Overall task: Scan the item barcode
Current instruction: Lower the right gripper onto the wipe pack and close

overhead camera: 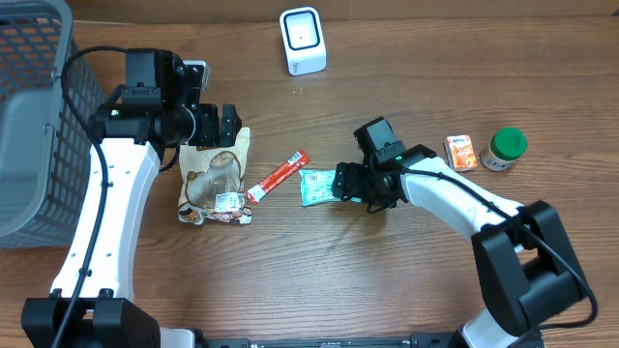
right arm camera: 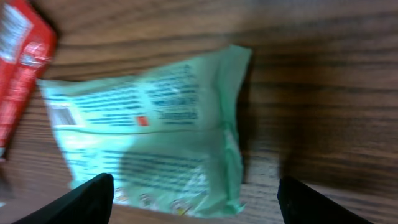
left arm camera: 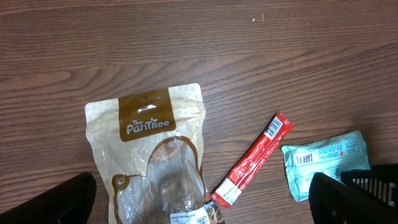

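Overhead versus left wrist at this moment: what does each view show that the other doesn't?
Only overhead: the white scanner, the grey basket, an orange box and a green-lidded jar.
Only left wrist: the brand print on the pouch, and barcodes on the red stick and green packet, clear enough to make out.
Both: the pouch, stick and packet lying on the wood table.
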Available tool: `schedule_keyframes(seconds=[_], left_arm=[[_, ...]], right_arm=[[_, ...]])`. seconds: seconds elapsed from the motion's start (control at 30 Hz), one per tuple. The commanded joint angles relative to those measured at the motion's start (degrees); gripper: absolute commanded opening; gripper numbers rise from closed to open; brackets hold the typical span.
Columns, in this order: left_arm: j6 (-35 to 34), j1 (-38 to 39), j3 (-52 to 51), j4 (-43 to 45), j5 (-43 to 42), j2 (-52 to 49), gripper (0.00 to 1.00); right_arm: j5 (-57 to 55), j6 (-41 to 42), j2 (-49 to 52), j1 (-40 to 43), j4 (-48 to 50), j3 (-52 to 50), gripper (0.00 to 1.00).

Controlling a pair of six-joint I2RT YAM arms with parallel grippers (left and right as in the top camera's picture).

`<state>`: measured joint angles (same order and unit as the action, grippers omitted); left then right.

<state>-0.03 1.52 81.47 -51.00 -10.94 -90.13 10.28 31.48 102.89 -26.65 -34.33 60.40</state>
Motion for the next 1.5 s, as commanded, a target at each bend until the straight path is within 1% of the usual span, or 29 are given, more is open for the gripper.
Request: schedule_keyframes(seconds=[0.0, 0.1, 0.27, 0.47, 0.57, 0.73, 0.8, 0.87, 0.97, 1.0, 1.07, 1.13, 1.2, 1.23, 1.3, 1.4, 1.47], left_arm=[[-0.6, 0.0, 0.4, 0.2, -0.5, -0.5, 1.00], [-0.6, 0.0, 0.4, 0.2, -0.5, -0.5, 1.00], [-0.6, 0.0, 0.4, 0.2, -0.5, -0.5, 1.00], [-0.6, 0.0, 0.4, 0.2, -0.5, -0.5, 1.00], [-0.6, 0.0, 0.4, 0.2, -0.5, -0.5, 1.00], [-0.6, 0.0, 0.4, 0.2, -0.5, -0.5, 1.00], [-0.6, 0.0, 0.4, 0.2, -0.5, -0.5, 1.00], [-0.6, 0.0, 0.4, 0.2, -0.5, -0.5, 1.00], [-0.6, 0.0, 0.4, 0.2, -0.5, -0.5, 1.00], [-0.6, 0.0, 0.4, 0.2, -0.5, -0.5, 1.00], [-0.6, 0.0, 0.4, 0.2, -0.5, -0.5, 1.00], [-0.6, 0.0, 0.4, 0.2, -0.5, -0.5, 1.00], [-0.6, 0.0, 0.4, 0.2, -0.5, -0.5, 1.00], [-0.6, 0.0, 0.4, 0.2, -0.5, -0.5, 1.00], [-0.6, 0.0, 0.4, 0.2, -0.5, -0.5, 1.00], [-0.6, 0.0, 0.4, 0.2, -0.5, -0.5, 1.00], [-0.6, 0.0, 0.4, 0.2, -0.5, -0.5, 1.00]], right_arm=[[0.3, 0.3, 0.2, 0.1, 0.9, -0.4, 0.83], [0.3, 0.3, 0.3, 0.0, 0.9, -0.4, 0.76], [0.7, 0.3, 0.3, 0.0, 2.6, -0.4, 0.74], [11.4, 0.3, 0.3, -0.7, 1.0, -0.4, 0.73], [13.1, 0.3, 0.3, -2.8, 0.2, -0.4, 0.72], [12.7, 0.5, 0.3, -9.3, 0.9, -0.4, 0.72], [8.0, 2.8, 0.3, -14.1, 2.3, -0.4, 0.76], [4.5, 3.1, 0.3, -16.5, 3.3, -0.4, 0.77], [2.6, 3.0, 0.3, -20.0, 5.8, -0.4, 0.77], [2.6, 3.0, 0.3, -21.1, 6.6, -0.4, 0.76], [2.6, 2.6, 0.3, -23.0, 7.8, -0.3, 0.72], [2.5, -0.7, 0.2, -24.3, 7.8, 0.5, 0.68], [0.3, -3.3, 0.0, -24.4, 4.3, 3.1, 0.68], [-3.8, -3.6, -0.1, -23.9, 0.1, 5.6, 0.68], [-10.6, -4.0, -0.1, -22.6, -5.3, 8.8, 0.69], [-18.3, -5.3, -0.1, -19.3, -7.3, 10.7, 0.69], [-18.8, -6.1, -0.1, -16.8, -6.5, 10.7, 0.69]])
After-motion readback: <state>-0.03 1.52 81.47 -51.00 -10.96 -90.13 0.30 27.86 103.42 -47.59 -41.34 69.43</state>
